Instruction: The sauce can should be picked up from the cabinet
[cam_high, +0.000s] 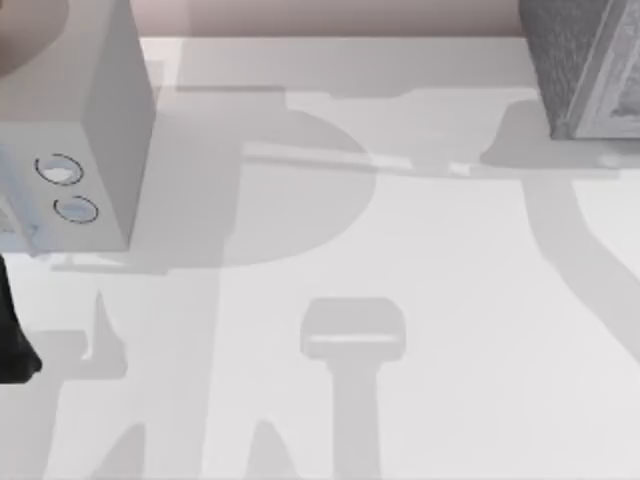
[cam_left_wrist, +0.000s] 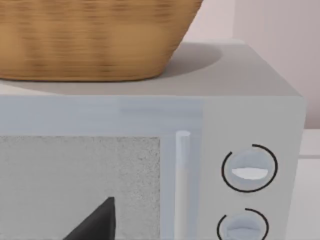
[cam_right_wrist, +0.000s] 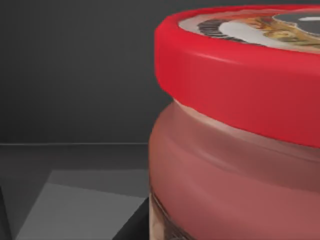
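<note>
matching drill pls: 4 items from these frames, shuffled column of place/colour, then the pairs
Things:
1. sauce can
2. cabinet
3. woven basket
4. pale box with two dials

Descriptions:
A. dark grey and speckled, at the far right of the table in the top view
B. tan, sitting on top of the pale box
C. red rim around a printed top, close to the right wrist camera against dark walls
D. at the far left of the table in the top view

Pairs: 1-C, 2-A, 3-B, 4-D
</note>
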